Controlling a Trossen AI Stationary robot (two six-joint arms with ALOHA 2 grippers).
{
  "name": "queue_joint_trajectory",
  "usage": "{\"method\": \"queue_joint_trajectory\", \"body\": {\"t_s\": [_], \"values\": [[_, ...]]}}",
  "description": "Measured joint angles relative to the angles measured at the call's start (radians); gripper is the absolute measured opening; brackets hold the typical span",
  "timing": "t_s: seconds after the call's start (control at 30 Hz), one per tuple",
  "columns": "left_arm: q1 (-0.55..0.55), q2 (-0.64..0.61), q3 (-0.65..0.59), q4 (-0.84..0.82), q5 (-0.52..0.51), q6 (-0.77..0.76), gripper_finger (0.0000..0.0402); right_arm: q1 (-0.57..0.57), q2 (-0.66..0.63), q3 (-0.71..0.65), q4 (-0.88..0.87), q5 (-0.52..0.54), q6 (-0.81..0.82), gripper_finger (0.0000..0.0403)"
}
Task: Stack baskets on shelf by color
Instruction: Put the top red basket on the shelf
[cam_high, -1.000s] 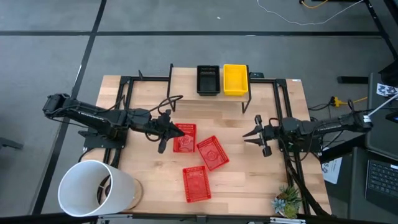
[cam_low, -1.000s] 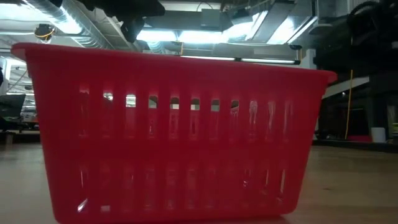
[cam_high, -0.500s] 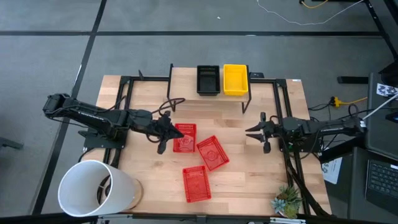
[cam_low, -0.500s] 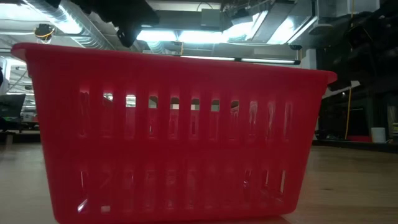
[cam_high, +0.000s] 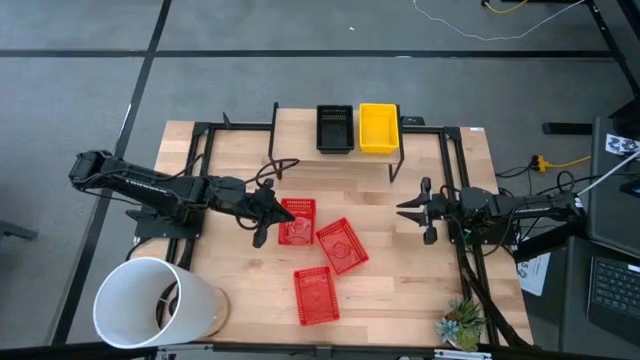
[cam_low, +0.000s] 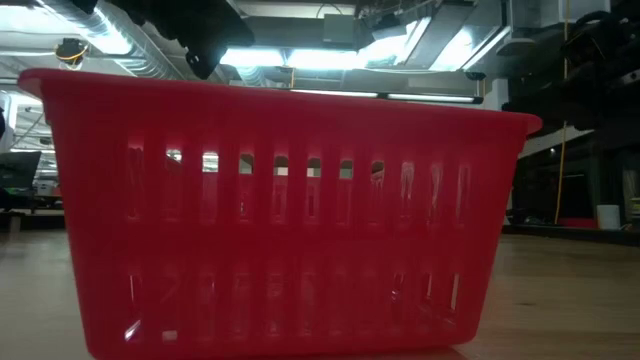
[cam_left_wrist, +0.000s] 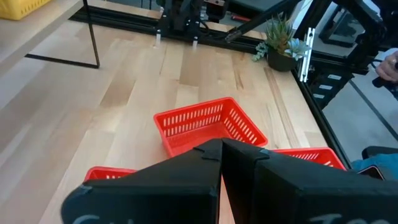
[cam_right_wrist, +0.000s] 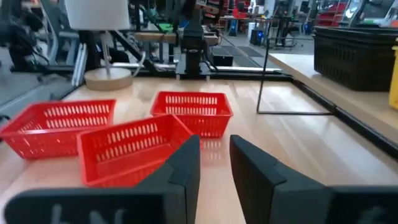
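Three red baskets lie on the table: one (cam_high: 297, 222) left of the middle, one (cam_high: 342, 245) beside it, and one (cam_high: 315, 295) nearer the front, which fills the low view (cam_low: 280, 220). A black basket (cam_high: 335, 128) and a yellow basket (cam_high: 378, 128) stand side by side on the shelf (cam_high: 298, 135) at the far edge. My left gripper (cam_high: 272, 210) is shut and hovers over the left edge of the leftmost red basket (cam_left_wrist: 106, 174). My right gripper (cam_high: 408, 209) stands open near the table's right side, pointing level at the red baskets (cam_right_wrist: 193, 112), with nothing between its fingers.
A lamp with a large white shade stands at the near left corner. A small potted plant (cam_high: 462, 322) stands at the near right corner. Black frame rails (cam_high: 205, 160) run along the table's left and right sides. Bare wood lies between the baskets and the shelf.
My right gripper has moved a little toward the table's far edge and tipped up to level, still open. My left gripper has tipped slightly while staying shut over the same red basket. The baskets have not moved.
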Motion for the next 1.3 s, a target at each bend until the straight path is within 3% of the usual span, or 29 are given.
{"method": "queue_joint_trajectory", "body": {"t_s": [0.13,0.33,0.63,0.83,1.03,1.3], "values": [[-0.007,0.017,0.000,0.000,0.029,-0.001,0.0000,0.000,-0.001,0.000,-0.003,0.007,-0.004,0.0088],[-0.057,0.137,-0.002,-0.010,0.188,0.063,0.0000,0.000,-0.001,0.000,-0.004,0.004,0.005,0.0088],[-0.127,0.233,-0.002,0.024,0.054,0.253,0.0000,0.000,-0.001,0.000,-0.004,0.004,0.050,0.0088],[-0.134,0.258,-0.002,0.031,-0.025,0.090,0.0010,0.000,-0.001,0.000,-0.004,0.004,0.047,0.0088],[-0.134,0.258,-0.002,0.018,-0.019,0.003,0.0064,0.000,-0.001,0.000,-0.003,0.004,0.047,0.0088],[-0.139,0.289,0.027,0.040,0.013,0.026,0.0081,0.000,-0.001,0.000,-0.003,0.004,0.046,0.0088]]}}
